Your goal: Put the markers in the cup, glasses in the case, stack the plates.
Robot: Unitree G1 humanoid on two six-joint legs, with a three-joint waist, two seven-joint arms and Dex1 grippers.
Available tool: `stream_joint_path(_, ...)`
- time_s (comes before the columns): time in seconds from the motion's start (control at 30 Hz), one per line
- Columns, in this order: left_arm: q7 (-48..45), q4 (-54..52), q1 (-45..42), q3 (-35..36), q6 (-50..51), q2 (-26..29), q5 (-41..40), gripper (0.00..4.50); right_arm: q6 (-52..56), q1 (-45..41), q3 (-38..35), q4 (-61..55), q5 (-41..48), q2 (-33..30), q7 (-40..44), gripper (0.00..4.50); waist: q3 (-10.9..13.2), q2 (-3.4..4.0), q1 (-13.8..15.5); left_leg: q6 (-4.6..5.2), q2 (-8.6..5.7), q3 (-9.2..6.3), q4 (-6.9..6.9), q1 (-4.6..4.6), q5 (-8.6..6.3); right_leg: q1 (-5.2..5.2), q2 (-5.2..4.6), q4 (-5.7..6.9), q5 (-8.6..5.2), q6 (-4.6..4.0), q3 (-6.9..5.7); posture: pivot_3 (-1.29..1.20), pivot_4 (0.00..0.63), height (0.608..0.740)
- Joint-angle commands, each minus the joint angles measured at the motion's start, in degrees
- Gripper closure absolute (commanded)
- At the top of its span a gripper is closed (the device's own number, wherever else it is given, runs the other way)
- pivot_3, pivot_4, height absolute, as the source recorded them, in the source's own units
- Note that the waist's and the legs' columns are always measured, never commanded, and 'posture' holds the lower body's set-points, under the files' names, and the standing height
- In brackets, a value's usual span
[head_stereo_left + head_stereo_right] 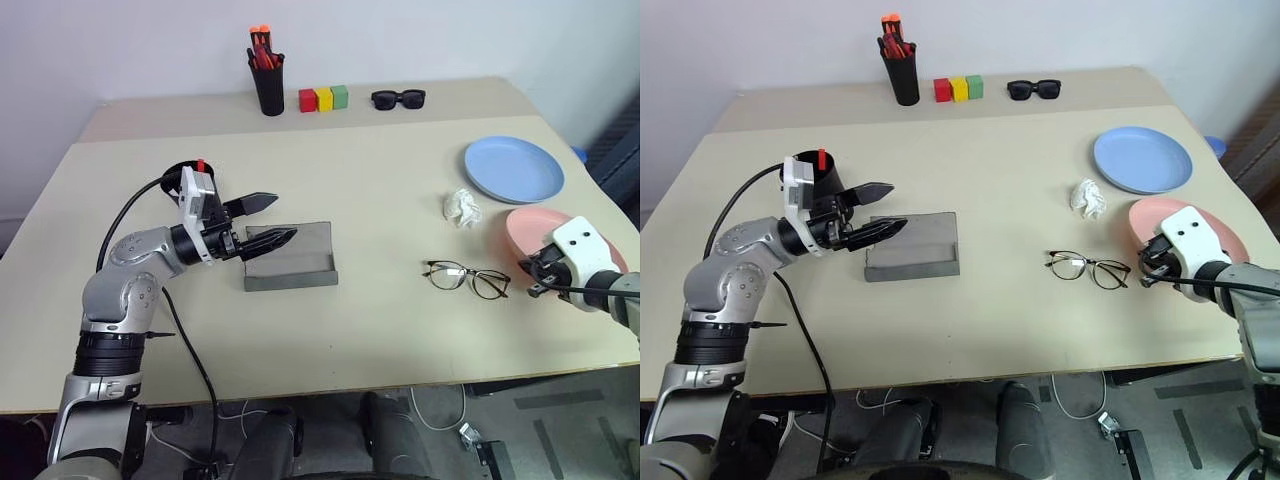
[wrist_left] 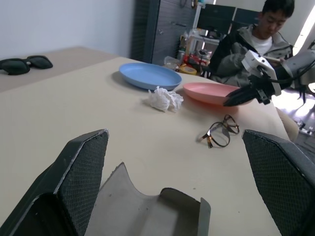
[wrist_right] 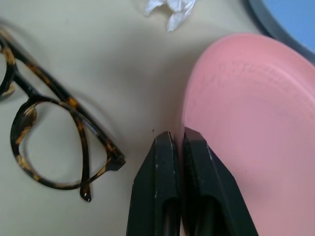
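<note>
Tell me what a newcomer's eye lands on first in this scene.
The left gripper hovers with fingers spread wide over the open grey fabric glasses case near the middle of the beige table. At the table's right side, the right gripper, fingers nearly together, sits at the edge of the round pink plate, beside the brown wire-framed eyeglasses. A round light blue plate lies behind the pink one.

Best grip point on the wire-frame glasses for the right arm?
Take the glasses at the bridge between the lenses, from above. They lie flat on the table with lenses side by side, so the bridge is the narrow middle part. The right tool is beside them, at the pink plate rim.
</note>
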Motion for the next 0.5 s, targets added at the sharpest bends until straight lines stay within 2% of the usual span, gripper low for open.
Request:
stream_joint_path(0.03,0.21,-1.49,-0.68,0.72,-0.47,0.76,-0.04,0.00,0.74,-1.89,-1.92,-0.47,1.40,-0.45,-0.09,3.06,0.00,0.00,-0.02,0.00,0.00,0.00,0.00,0.00,0.00,0.00,0.00,0.00,0.00,0.00,0.00,0.00,0.150,0.740)
stream_joint_path(0.23,1.24,-3.00,0.01,0.98,0.50,1.26,-0.34,0.00,1.49,-8.23,-3.65,-1.14,7.78,-2.52,5.48,0.06,0.00,0.00,-0.05,0.00,0.02,0.00,-0.01,-0.01,0.00,-0.01,0.01,-0.01,0.00,0.00,0.00,0.00,0.150,0.740)
stream_joint_path(0.3,1.44,-3.27,0.18,1.00,0.63,1.36,-0.46,0.00,3.50,-10.94,-4.32,-2.63,11.42,-2.61,7.31,0.06,0.01,-0.01,-0.02,0.00,0.02,-0.01,-0.01,-0.02,0.00,-0.01,0.01,-0.03,0.00,0.00,0.00,0.00,0.150,0.740)
stream_joint_path(0.37,1.61,-3.56,0.31,0.99,0.72,1.50,-0.61,0.00,2.51,-10.38,-1.65,-7.68,13.09,-3.57,10.79,0.06,0.01,-0.02,0.00,0.00,0.02,-0.01,-0.01,-0.03,0.00,-0.01,0.01,-0.04,0.00,0.01,-0.01,0.00,0.150,0.740)
stream_joint_path(0.5,1.76,-3.89,0.48,0.94,0.66,1.49,-0.76,0.00,-5.73,-2.70,6.35,-13.11,7.09,-9.14,16.69,0.06,0.02,-0.08,0.23,0.01,0.04,-0.07,-0.05,-0.06,-0.01,-0.02,0.02,-0.09,-0.01,0.02,-0.06,0.00,0.150,0.740)
